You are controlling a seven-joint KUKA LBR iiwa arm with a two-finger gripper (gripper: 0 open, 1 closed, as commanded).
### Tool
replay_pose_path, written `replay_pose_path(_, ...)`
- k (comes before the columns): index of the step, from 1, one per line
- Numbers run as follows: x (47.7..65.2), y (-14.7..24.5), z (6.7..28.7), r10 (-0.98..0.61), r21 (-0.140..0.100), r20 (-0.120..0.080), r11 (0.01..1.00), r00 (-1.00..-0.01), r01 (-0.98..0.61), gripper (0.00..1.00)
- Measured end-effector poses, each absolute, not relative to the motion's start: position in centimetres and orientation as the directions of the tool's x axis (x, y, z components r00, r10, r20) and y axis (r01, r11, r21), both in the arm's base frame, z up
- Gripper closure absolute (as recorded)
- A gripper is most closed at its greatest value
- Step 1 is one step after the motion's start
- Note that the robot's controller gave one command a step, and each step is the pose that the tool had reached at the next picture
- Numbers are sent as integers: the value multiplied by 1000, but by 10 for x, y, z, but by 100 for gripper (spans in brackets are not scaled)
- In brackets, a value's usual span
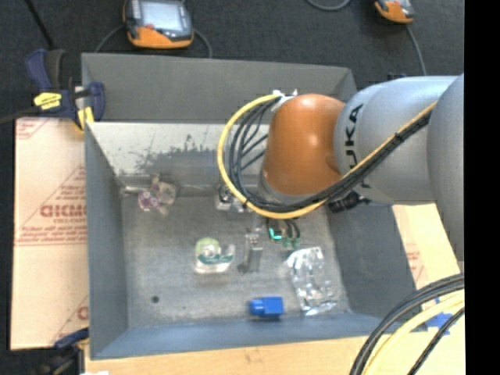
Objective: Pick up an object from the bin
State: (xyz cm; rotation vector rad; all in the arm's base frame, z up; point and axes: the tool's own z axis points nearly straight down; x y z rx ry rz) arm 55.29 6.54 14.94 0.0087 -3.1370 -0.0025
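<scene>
I count four loose things in my bin (156, 272), one of each kind: one small blue block (266, 307) at six o'clock and one crumpled clear plastic packet (312, 281) at four. One clear round piece with a green core (211, 255) lies just off centre toward eight o'clock, and one clear pink-tinted piece (154, 197) at ten.

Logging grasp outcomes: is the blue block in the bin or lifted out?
In the bin: the blue block rests on the floor by the lower wall, apart from the gripper.

The block (266, 307) lies front-right of dish (212, 256), left of wrapper (312, 281) (apparently apart).
</scene>
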Motion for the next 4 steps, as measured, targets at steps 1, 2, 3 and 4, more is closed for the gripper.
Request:
replay_pose_path(1, 569, 70, 66, 59, 2, 3, 998, -998, 59, 0)
replay_pose_path(2, 526, 109, 80, 82, 3, 2, 997, -997, 82, 0)
replay_pose_path(3, 528, 107, 79, 87, 3, -1, 996, -996, 87, 100)
replay_pose_path(4, 550, 104, 130, 64, 3, -8, 998, -998, 64, 100)
